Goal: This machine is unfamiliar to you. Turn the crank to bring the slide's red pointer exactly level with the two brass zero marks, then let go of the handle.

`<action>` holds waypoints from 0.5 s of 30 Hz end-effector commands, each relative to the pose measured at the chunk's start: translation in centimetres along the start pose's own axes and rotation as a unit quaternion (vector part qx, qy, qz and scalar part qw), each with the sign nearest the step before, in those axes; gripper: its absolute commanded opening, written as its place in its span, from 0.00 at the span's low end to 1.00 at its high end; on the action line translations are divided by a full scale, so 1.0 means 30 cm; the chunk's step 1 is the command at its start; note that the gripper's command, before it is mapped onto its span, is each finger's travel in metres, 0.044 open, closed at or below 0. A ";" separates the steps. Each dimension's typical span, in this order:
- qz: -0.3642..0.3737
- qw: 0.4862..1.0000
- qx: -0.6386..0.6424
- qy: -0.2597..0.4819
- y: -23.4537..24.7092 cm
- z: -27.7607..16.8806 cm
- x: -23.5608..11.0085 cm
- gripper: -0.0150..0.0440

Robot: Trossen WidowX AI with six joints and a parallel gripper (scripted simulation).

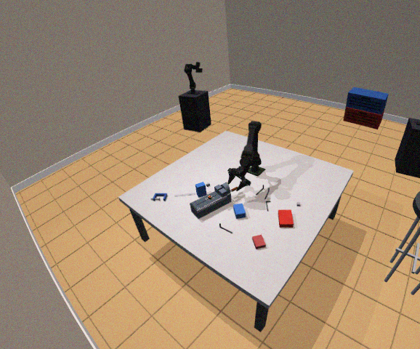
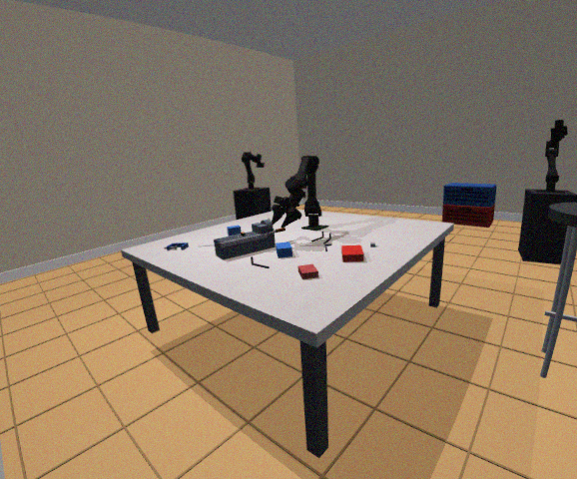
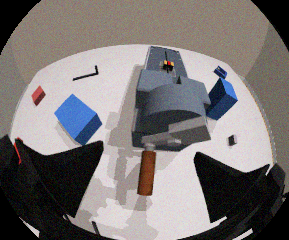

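The arm [image 1: 251, 150] is seen rising from its base, bent forward and downward at the elbow. The gripper [image 3: 147, 174] is held low over the table [image 1: 296, 233], pointed forward, with its jaws spread wide. Nothing is gripped between the two dark fingers.

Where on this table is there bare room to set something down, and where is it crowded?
Bare: the table's near corner, below the small red block, and the far side behind the arm's base. Crowded: around the crank machine, with blue blocks, hex keys, and the open gripper beside its handle.
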State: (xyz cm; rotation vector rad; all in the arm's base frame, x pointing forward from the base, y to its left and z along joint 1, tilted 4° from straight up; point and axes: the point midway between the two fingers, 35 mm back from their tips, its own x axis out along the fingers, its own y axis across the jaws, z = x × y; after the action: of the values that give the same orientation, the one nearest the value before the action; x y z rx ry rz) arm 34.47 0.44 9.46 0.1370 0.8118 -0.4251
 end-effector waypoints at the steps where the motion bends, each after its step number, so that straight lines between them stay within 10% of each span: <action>1: 0.003 1.000 0.005 -0.005 0.007 0.051 -0.040 1.00; 15: 0.000 1.000 0.000 0.001 0.000 0.239 -0.240 1.00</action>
State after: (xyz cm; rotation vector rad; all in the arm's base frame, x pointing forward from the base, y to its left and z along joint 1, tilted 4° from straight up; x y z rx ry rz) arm 35.09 0.77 17.63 0.1300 0.8276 -0.4241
